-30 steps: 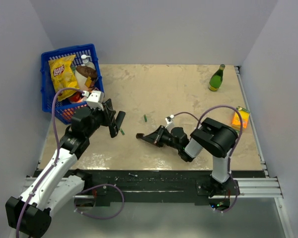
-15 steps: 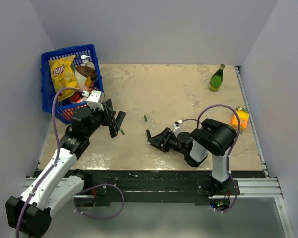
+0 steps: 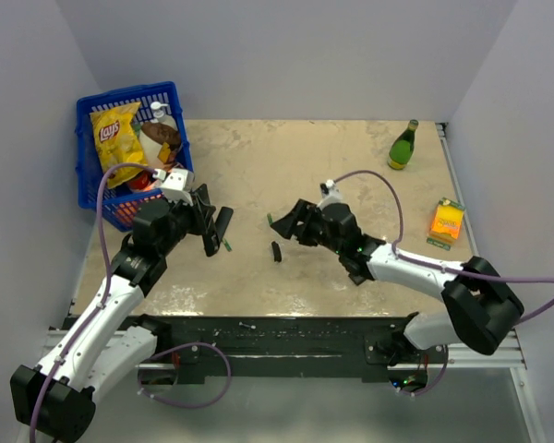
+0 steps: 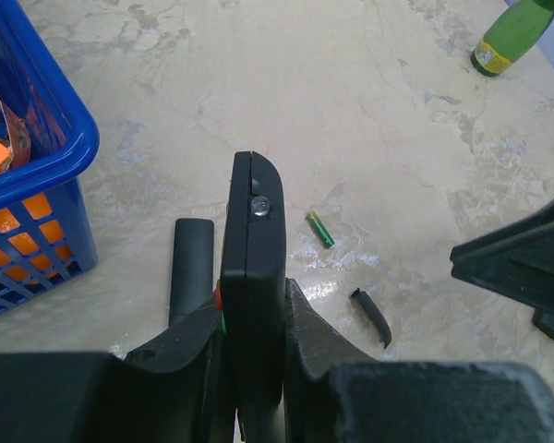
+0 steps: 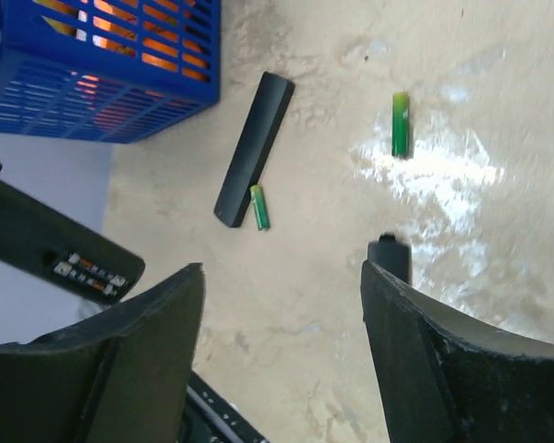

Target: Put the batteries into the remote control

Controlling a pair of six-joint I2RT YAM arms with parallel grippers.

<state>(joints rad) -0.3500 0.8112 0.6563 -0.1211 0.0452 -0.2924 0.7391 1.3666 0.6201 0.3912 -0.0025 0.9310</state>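
Observation:
My left gripper [image 3: 208, 229] [image 4: 252, 297] is shut on the black remote control [image 4: 252, 249], held edge-on above the table, with a small metal disc showing near its far end. Two green batteries lie on the table: one [image 3: 228, 245] [image 5: 259, 207] beside a flat black bar [image 3: 223, 221] [image 5: 252, 148], the other [image 3: 270, 220] [image 4: 320, 228] [image 5: 401, 125] further right. A small curved black back cover [image 3: 276, 251] [image 4: 372, 317] lies loose. My right gripper [image 3: 289, 221] [image 5: 282, 277] hovers open and empty just right of the second battery.
A blue basket [image 3: 90, 175] [image 4: 65, 157] with a crisp bag and bottles stands at the back left, close to my left gripper. At the back right stands a green bottle [image 3: 403, 146], and an orange carton [image 3: 447, 221] lies at the right edge.
My right gripper has opened and let go of the small back cover, which now lies on the table. That arm has stretched up and away towards the far battery. The left arm has not moved.

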